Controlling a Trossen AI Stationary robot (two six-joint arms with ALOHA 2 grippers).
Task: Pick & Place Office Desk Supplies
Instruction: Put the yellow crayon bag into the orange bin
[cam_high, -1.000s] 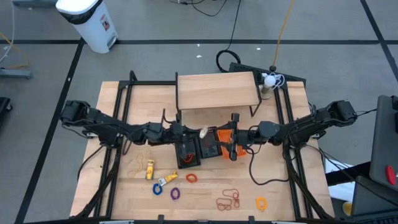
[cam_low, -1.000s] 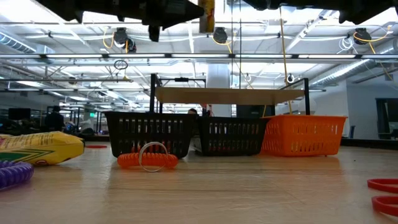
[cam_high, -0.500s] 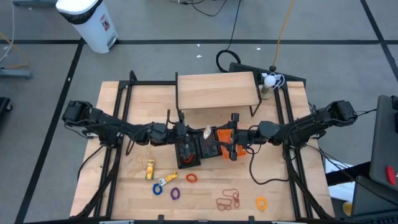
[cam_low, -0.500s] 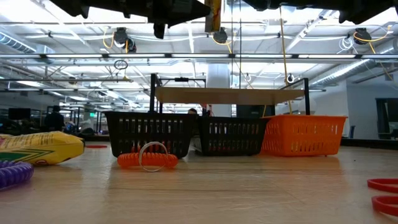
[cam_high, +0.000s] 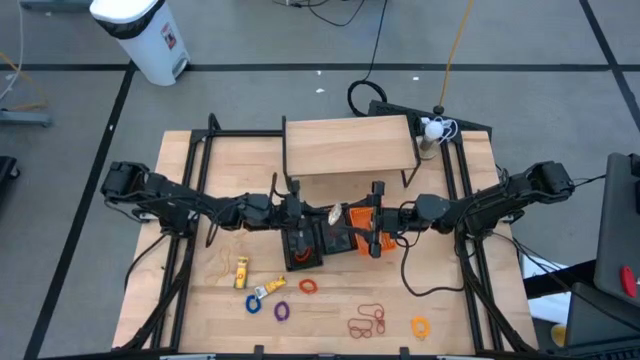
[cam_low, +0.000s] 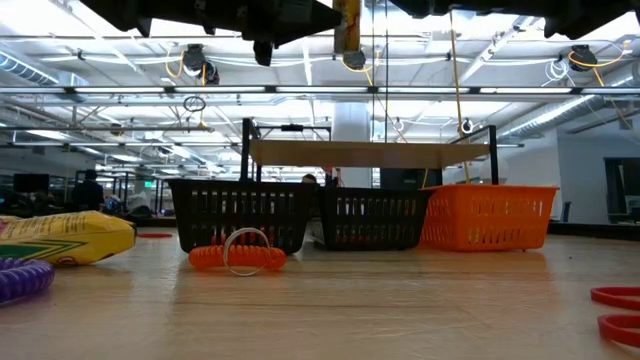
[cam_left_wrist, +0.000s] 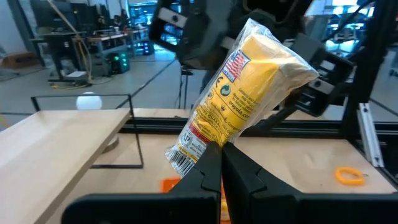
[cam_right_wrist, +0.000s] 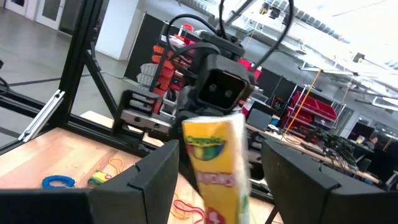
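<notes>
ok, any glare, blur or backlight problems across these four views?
Low view: bright ceiling lights backlight the arms into silhouettes; the near purple coiled ring is soft. Right wrist view: the yellow crayon pack is motion-smeared. Left wrist view: glare on that pack's plastic wrap, pinched in the shut left gripper. High view: evenly lit, no glare.

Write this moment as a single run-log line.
left gripper: shut on yellow crayon pack, above baskets | right gripper: open, facing pack, waiting | orange basket: on table
</notes>
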